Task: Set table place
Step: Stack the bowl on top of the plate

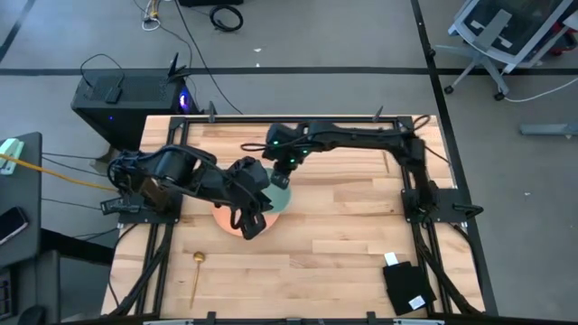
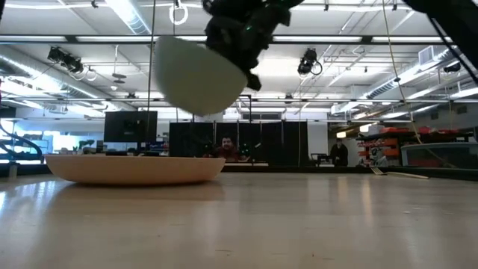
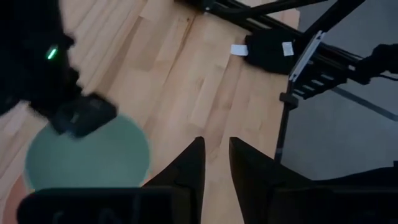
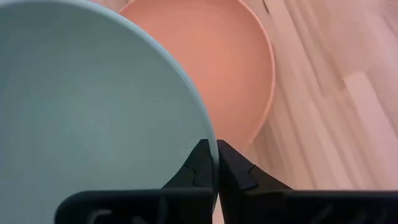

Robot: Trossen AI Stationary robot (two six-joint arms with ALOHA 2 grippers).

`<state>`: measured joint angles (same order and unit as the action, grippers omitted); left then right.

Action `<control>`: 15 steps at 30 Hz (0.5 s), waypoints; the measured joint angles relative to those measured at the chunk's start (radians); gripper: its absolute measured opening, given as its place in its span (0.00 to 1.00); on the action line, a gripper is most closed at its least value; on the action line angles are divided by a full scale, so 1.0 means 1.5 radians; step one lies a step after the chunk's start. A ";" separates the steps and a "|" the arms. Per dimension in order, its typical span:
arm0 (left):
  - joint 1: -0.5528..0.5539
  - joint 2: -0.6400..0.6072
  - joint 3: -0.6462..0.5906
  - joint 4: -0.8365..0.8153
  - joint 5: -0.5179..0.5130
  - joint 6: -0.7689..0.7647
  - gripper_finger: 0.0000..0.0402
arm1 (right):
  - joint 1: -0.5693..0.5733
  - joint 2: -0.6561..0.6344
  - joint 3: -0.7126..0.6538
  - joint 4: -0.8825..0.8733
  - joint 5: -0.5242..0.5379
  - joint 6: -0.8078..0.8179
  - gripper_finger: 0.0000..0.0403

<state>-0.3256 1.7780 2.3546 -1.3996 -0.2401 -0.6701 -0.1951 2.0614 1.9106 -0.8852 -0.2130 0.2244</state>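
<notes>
Right wrist view, bowl (image 4: 87,106) rim pinched between jaws

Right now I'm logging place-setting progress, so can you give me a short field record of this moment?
bowl: pale teal bowl held in the air above the plate, not yet set down
plate: salmon plate flat on the table
right gripper: shut on the bowl's rim
left gripper: open, holding nothing, over the plate
spoon: gold spoon near the table's front left
pouch: black pouch front right corner

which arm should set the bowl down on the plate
Right. Its gripper already pinches the teal bowl by the rim, held in the air above the salmon plate. The left gripper holds nothing and hovers over the plate.
</notes>
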 joint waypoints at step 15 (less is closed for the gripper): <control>-0.002 -0.008 -0.001 -0.005 0.001 0.000 0.21 | 0.001 0.174 0.119 0.037 0.022 -0.008 0.01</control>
<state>-0.3283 1.7652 2.3531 -1.4078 -0.2394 -0.6703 -0.1941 2.3218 2.0887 -0.8302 -0.1799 0.2131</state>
